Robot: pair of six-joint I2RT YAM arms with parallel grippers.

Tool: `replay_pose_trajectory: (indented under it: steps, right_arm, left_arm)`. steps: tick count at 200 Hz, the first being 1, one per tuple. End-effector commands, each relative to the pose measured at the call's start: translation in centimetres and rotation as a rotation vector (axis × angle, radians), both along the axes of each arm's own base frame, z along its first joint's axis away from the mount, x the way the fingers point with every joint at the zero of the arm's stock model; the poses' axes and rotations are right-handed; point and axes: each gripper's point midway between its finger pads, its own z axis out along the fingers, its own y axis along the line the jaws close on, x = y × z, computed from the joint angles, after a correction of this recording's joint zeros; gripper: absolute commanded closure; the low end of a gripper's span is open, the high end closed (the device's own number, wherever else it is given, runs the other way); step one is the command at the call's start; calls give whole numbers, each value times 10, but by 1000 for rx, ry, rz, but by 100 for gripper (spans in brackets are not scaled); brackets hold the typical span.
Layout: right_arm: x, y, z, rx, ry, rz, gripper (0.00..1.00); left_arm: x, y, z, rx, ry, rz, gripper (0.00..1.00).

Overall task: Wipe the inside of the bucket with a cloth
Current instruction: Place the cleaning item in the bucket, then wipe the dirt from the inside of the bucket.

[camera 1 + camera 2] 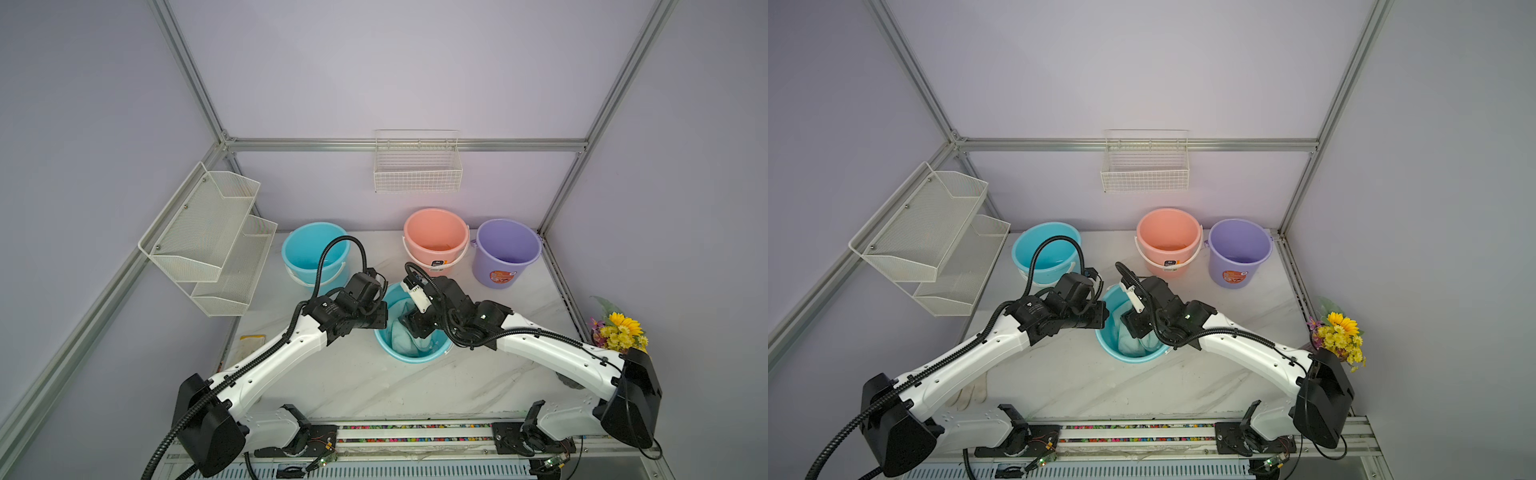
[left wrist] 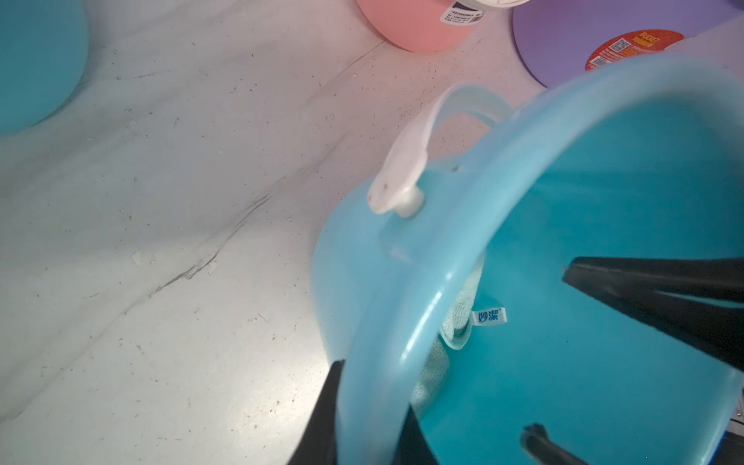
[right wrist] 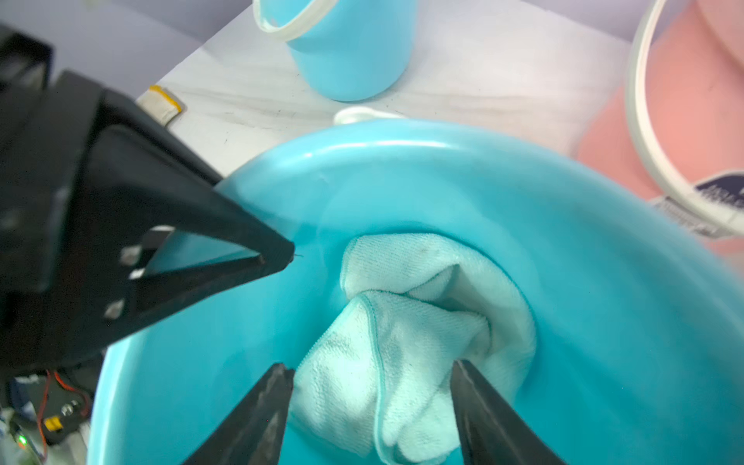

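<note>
A small blue bucket [image 1: 415,358] stands mid-table between my two arms. The pale mint cloth [image 3: 406,334] lies bunched on its floor, and it also shows in both top views [image 1: 400,337] [image 1: 1128,344]. Its white tag [image 2: 489,316] shows just inside the rim. My left gripper [image 2: 370,422] is shut on the bucket's rim [image 2: 443,282], one finger outside the wall and one inside. Inside the bucket, my right gripper [image 3: 372,374] is open, its fingers [image 3: 273,398] standing on either side of the cloth without pinching it.
At the back stand another blue bucket [image 1: 314,253], a pink bucket [image 1: 435,241] and a purple bucket [image 1: 507,253]. A wire basket [image 1: 417,166] hangs on the back wall and a mesh shelf [image 1: 212,237] on the left. A white glove [image 1: 971,390] and flowers [image 1: 619,332] lie at the sides.
</note>
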Motion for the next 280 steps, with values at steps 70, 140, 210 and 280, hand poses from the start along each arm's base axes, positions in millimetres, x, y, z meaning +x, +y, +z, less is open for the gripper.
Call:
replay_pose_trajectory:
  steps: [70, 140, 210, 280]
  right_arm:
    - [-14, -7, -40, -472, -286, 574, 20]
    - [0, -4, -53, -538, -331, 582, 16]
    - [-2, -10, -56, -591, -406, 648, 14]
    - [-1, 7, -68, -549, -424, 707, 10]
  left_arm:
    - [-4, -12, 36, -51, -146, -110, 100]
    - [-9, -17, 38, -57, -149, -147, 100]
    - [-13, -14, 44, -44, -184, -153, 100]
    - [-20, -17, 47, -39, -206, -189, 100]
